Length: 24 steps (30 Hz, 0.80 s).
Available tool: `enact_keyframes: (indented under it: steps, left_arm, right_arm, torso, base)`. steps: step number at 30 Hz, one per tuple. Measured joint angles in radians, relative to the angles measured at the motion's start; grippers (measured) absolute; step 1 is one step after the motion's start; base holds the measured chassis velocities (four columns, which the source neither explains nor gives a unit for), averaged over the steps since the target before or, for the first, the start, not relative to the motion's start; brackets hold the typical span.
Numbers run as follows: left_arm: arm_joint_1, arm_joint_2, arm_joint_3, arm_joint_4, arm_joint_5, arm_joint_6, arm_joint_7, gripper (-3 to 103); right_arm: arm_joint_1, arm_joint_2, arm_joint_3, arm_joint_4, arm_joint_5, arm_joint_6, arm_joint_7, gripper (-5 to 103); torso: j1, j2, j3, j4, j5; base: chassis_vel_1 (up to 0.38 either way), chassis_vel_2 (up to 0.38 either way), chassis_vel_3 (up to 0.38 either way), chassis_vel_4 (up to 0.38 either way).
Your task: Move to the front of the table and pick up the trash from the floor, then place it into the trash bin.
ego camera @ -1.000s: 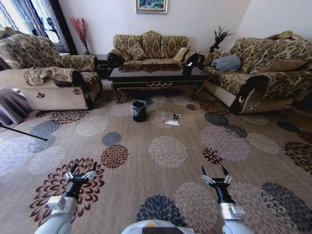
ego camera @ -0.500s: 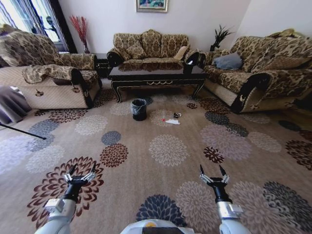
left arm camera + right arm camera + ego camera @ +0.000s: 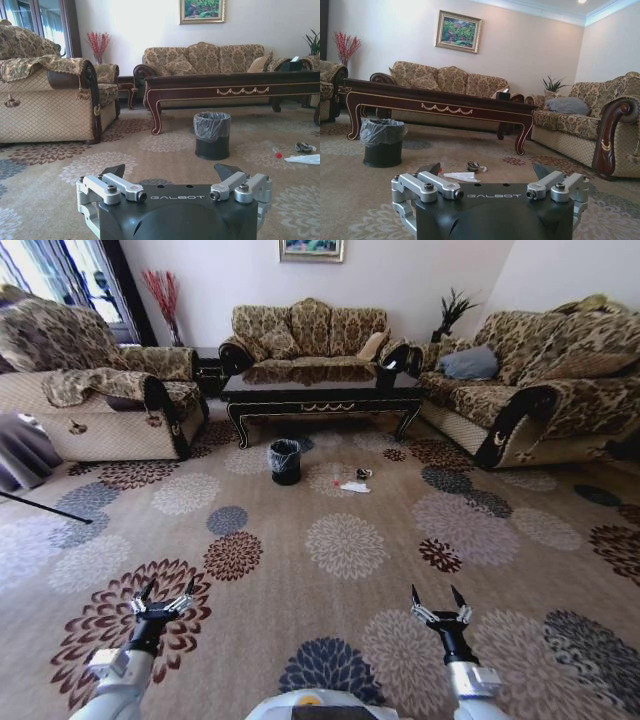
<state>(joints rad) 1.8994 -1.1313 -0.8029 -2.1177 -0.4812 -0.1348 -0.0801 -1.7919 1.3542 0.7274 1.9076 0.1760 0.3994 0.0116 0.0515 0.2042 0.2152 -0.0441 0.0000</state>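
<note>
Trash (image 3: 352, 483): small litter cluster on the patterned carpet (image 3: 340, 550), in front of the table and to the right of the trash bin, well ahead of both grippers. Comprises crumpled white paper (image 3: 305, 159), flat and pale; slim clear tube with red tip (image 3: 276, 152), lying beside the paper; small dark shiny piece (image 3: 303, 147), possibly a wrapper, too small to tell for certain. All three near one another, resting on the floor.

Trash bin (image 3: 285, 462): round, black, lined with crinkly grey translucent bag folded over the rim; upright on the carpet just in front of the table, toward its left half.

Table (image 3: 322, 398): long, low, glossy dark brown, gold scroll trim on the apron, curved carved legs; tabletop reflective, small dark box (image 3: 503, 95) near its right end.

Surrounding: patterned sofas on the left (image 3: 95, 390), behind (image 3: 305, 337) and on the right (image 3: 540, 390); framed picture (image 3: 311, 250) on the back wall; red dried stems (image 3: 165, 300) at back left; green plant (image 3: 452, 312) at back right.

Left gripper (image 3: 165, 593): low at near left, above the carpet, fingers spread apart, holding nothing.

Right gripper (image 3: 436, 597): low at near right, fingers likewise apart, holding nothing.
</note>
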Motion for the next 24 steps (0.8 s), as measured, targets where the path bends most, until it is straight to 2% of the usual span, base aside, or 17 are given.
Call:
enact_keyframes:
  steps: [4, 9, 24]
  left_arm:
    - [0.000, 0.000, 0.000, 0.000, -0.005, 0.005, -0.001, 100]
    - [0.002, -0.001, -0.005, -0.003, -0.020, 0.006, -0.001, 100]
    - [0.027, -0.015, -0.008, -0.010, 0.008, -0.019, -0.002, 100]
  right_arm:
    - [-0.001, 0.001, 0.000, -0.002, 0.001, 0.000, 0.000, 100]
    - [-0.009, 0.005, 0.000, -0.005, 0.002, 0.004, -0.001, 100]
    - [-0.026, 0.008, 0.001, 0.042, -0.012, 0.035, -0.012, 100]
  torso:
    - [-0.003, -0.012, -0.009, 0.0001, 0.0000]
    - [-0.010, -0.047, -0.038, 0.0000, 0.0000]
    - [-0.021, -0.102, -0.081, 0.0001, 0.0000]
  base:
    - [0.000, 0.000, 0.000, 0.000]
    - [0.000, 0.000, 0.000, 0.000]
    - [0.000, 0.000, 0.000, 0.000]
